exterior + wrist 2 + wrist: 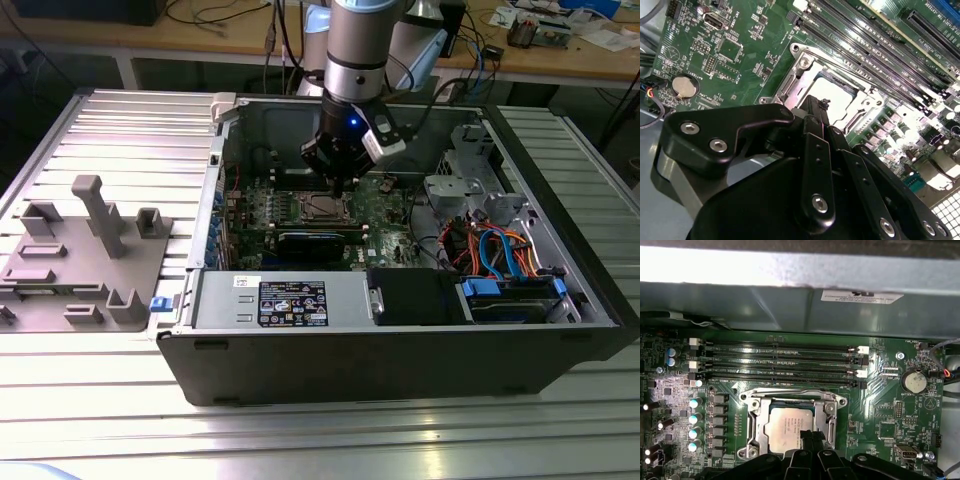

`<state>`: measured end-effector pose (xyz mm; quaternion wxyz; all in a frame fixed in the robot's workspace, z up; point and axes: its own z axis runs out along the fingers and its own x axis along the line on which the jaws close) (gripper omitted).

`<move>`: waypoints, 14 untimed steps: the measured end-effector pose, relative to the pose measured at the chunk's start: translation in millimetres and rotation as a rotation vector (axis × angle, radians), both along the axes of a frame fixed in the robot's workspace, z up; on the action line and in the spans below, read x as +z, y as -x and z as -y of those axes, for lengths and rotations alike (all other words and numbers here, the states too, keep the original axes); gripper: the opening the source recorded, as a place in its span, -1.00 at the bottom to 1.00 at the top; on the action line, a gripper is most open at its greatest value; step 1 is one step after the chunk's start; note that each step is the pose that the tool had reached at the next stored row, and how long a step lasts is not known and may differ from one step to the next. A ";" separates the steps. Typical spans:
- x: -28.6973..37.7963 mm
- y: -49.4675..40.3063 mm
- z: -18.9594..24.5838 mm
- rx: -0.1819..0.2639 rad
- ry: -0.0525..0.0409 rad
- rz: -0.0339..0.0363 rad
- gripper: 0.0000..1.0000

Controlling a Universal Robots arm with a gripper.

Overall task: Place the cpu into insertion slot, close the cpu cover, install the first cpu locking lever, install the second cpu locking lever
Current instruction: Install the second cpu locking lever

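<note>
The black robot hand point(812, 437), fingers drawn narrowly together and holding nothing, hangs over the silver-grey square cpu point(786, 428). The cpu lies flat in the silvery-rimmed insertion slot point(756, 416), ringed by the thin metal cpu cover point(832, 412), beside long memory slots point(780, 360).

Above socket: the gripper point(338, 185) hangs directly over the insertion slot point(790, 427), taking up the room there.
Beside socket: memory slots point(780, 362) run alongside.
Case: walls point(380, 350) ring the board; cables point(500, 255) crowd the exterior view's right.
</note>
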<state>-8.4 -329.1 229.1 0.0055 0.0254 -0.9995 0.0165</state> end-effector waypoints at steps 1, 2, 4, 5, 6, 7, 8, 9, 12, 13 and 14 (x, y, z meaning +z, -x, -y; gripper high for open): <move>0.0 0.0 0.8 0.000 0.0000 -0.0001 -0.79; 0.0 0.0 1.5 0.000 0.0000 0.0000 -0.79; 0.0 0.0 4.0 0.000 0.0000 0.0000 -0.79; 0.0 0.0 5.1 0.000 0.0000 0.0000 -0.79; -0.1 0.0 7.2 0.000 0.0000 0.0000 -0.79; -0.1 0.0 8.9 0.000 -0.0001 0.0000 -0.79; 0.0 0.0 11.4 0.000 0.0001 -0.0001 -0.79; 0.0 0.0 13.9 0.000 0.0000 0.0000 -0.79; -0.1 0.0 24.5 0.000 -0.0002 0.0000 -0.79; -0.1 0.0 29.2 0.000 -0.0006 0.0000 -0.79; -0.1 0.0 30.8 0.000 -0.0007 0.0000 -0.79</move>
